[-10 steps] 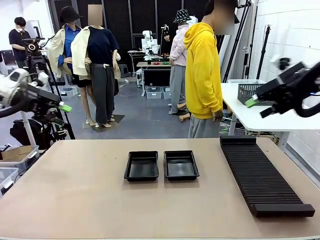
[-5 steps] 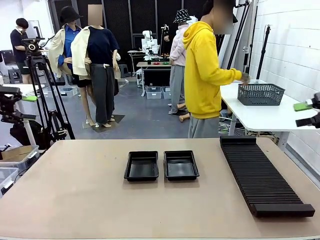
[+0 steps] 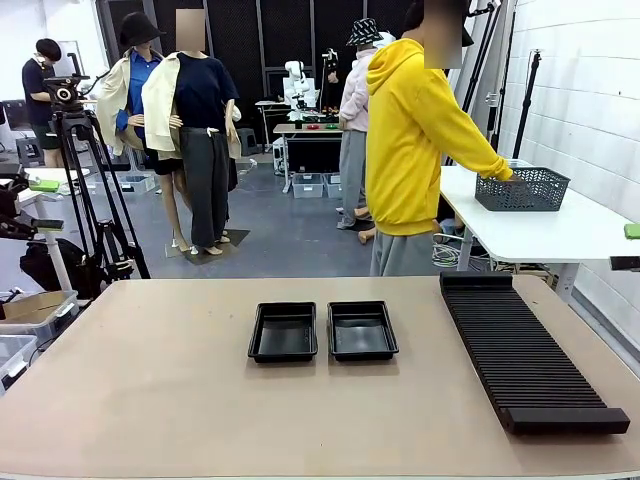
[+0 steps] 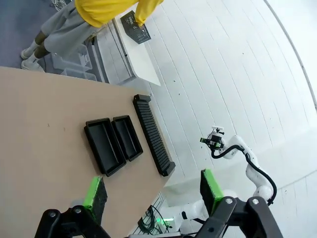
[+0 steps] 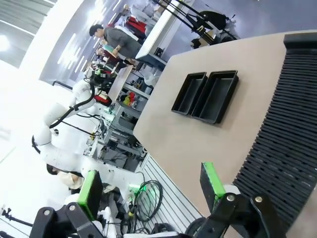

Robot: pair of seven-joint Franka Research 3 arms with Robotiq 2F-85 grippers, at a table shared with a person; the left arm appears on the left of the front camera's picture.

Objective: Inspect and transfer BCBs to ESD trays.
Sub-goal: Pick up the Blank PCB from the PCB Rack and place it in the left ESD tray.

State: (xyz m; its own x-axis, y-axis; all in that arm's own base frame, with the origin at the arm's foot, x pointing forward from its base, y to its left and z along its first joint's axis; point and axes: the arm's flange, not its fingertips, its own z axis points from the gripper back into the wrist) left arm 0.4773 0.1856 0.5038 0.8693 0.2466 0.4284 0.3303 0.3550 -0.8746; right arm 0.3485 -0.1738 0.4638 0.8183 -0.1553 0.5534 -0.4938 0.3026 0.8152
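ESD trays [image 3: 285, 338] side by side, floors bare, left gripper [image 4: 151, 176] and right gripper [image 5: 148, 171] spread wide, gripping nothing

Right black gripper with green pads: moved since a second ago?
Yes. The right gripper has pulled out rightward, away from the grey wire mesh basket, to the picture's right edge.

left end effector [image 4: 152, 191]: we see black linkage, round pivot screws, green pads [image 4: 94, 197]
right end effector [image 5: 151, 187]: same for us, black, green pads
right arm [image 4: 245, 161]: white rounded segments, black cable
person [image 3: 410, 150]: we log yellow hoodie [image 3: 405, 120], grey trousers [image 3: 398, 258]
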